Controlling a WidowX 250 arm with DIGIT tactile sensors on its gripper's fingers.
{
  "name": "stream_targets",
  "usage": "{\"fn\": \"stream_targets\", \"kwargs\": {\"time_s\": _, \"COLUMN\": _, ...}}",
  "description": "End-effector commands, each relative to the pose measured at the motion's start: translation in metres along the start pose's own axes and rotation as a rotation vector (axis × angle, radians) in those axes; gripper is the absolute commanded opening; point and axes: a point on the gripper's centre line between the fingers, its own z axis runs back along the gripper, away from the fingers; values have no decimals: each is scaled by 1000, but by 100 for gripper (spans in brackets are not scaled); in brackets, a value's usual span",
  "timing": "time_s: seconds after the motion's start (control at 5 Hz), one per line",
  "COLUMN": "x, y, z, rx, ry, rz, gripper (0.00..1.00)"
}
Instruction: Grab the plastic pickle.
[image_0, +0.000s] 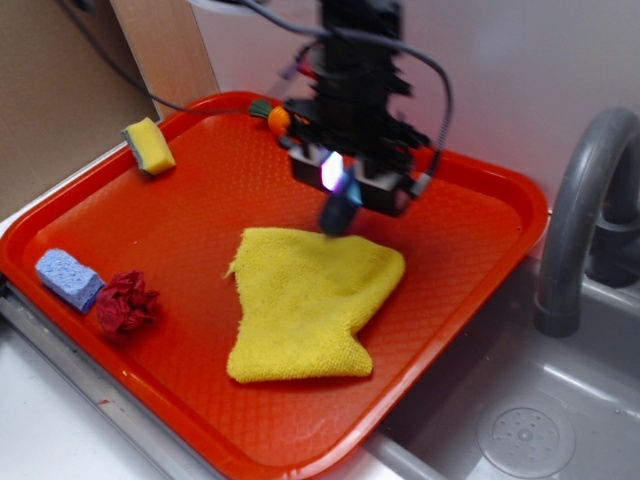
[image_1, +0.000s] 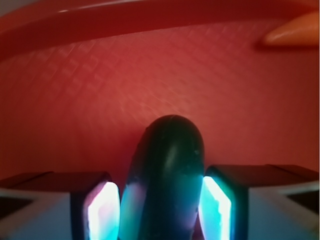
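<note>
The plastic pickle (image_1: 170, 165), a dark grey-green capsule with a rounded end, stands lengthwise between my glowing fingers. My gripper (image_1: 161, 200) is shut on it, with a pad pressed against each side. In the exterior view the gripper (image_0: 340, 205) hangs over the middle back of the red tray (image_0: 450, 330). The pickle (image_0: 338, 216) sticks down out of it, just above the far edge of the yellow cloth (image_0: 305, 300). Whether its lower end touches the tray or the cloth I cannot tell.
An orange toy carrot (image_0: 277, 118) (image_1: 292, 32) lies by the tray's back rim. A yellow sponge (image_0: 149, 146), a blue sponge (image_0: 68, 278) and a crumpled red rag (image_0: 126, 302) sit along the tray's left side. A grey sink with a faucet (image_0: 580, 220) lies to the right.
</note>
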Motion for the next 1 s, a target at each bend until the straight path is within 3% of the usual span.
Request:
{"fn": "stream_targets", "kwargs": {"time_s": 0.0, "x": 4, "y": 94, "z": 94, "rx": -280, "ry": -65, "rz": -134, "gripper": 0}}
{"fn": "stream_targets", "kwargs": {"time_s": 0.2, "x": -11, "y": 120, "z": 124, "rx": -198, "ry": -130, "rz": -149, "gripper": 0}}
{"fn": "stream_targets", "kwargs": {"time_s": 0.4, "x": -25, "y": 134, "z": 142, "rx": -153, "ry": -191, "rz": -109, "gripper": 0}}
{"fn": "stream_targets", "kwargs": {"time_s": 0.6, "x": -30, "y": 136, "z": 141, "rx": -89, "ry": -265, "rz": -60, "gripper": 0}}
{"fn": "stream_targets", "kwargs": {"time_s": 0.8, "x": -29, "y": 135, "z": 141, "rx": -75, "ry": -231, "rz": -131, "gripper": 0}}
